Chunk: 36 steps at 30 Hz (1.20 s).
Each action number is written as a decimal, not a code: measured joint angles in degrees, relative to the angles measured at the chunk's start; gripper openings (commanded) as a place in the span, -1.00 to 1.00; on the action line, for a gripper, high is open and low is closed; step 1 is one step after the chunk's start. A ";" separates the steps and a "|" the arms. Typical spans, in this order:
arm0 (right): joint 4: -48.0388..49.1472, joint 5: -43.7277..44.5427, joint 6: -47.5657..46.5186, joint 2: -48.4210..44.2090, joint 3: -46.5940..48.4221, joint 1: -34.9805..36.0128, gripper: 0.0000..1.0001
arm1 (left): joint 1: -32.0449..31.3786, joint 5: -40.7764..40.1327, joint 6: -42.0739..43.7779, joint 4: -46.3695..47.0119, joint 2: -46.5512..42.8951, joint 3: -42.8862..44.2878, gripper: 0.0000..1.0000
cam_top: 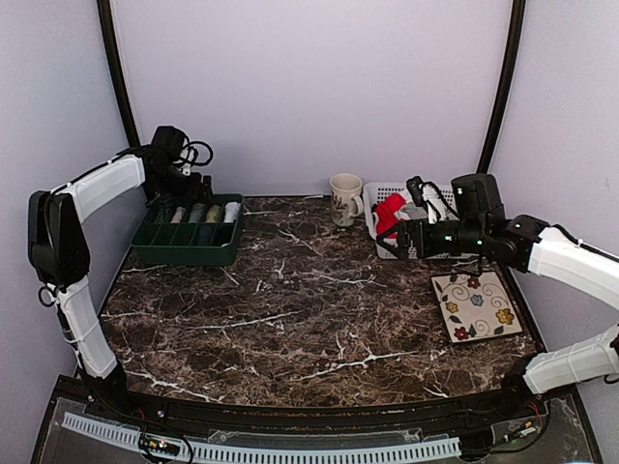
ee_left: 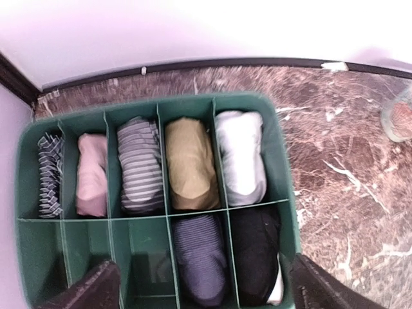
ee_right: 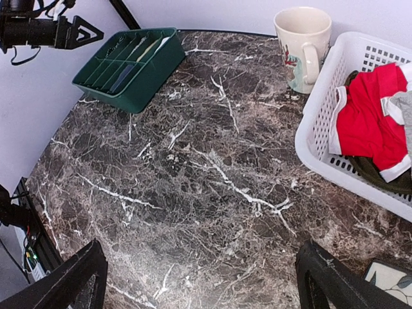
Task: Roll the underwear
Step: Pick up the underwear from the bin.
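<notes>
Green plastic divider tray holds rolled cloth underwear; left gripper just above, jaws wide, empty. Right gripper well right of tray, also wide, empty.

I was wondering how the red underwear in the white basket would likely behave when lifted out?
The red underwear lies crumpled in the basket, so it is probably floppy and would sag from a pinch. It looks like thin cloth, so likely light. It overlaps a dark garment, which might drag along.
</notes>
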 measured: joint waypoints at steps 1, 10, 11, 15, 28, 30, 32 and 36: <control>-0.48 -0.02 -0.20 0.02 0.70 -0.33 1.00 | -0.15 0.15 -0.02 -0.46 -0.94 0.39 0.97; -3.80 -1.99 -0.63 2.16 7.48 -3.50 1.00 | -6.01 1.22 -1.42 -4.90 -6.36 2.69 0.98; -4.11 -2.67 -0.55 2.43 7.87 -3.56 1.00 | -7.56 1.42 -1.75 -5.07 -6.43 2.73 0.98; -4.72 -5.07 0.39 2.80 7.91 -3.54 1.00 | -14.08 1.86 -3.19 -5.86 -6.60 2.36 0.98; -2.40 -7.04 6.25 3.32 1.55 -3.78 1.00 | -31.06 4.22 -13.14 -0.09 -11.65 -14.29 0.98; -3.19 -5.97 5.79 4.46 2.25 -5.07 0.99 | -31.52 4.87 -15.08 0.68 -11.82 -16.74 0.98; -4.11 -5.20 5.31 6.58 3.89 -7.76 0.96 | -31.69 5.22 -16.72 1.81 -11.98 -18.67 0.98; -6.95 -3.26 3.28 16.17 13.40 -17.16 0.88 | -31.69 5.09 -18.27 3.08 -12.57 -19.69 0.98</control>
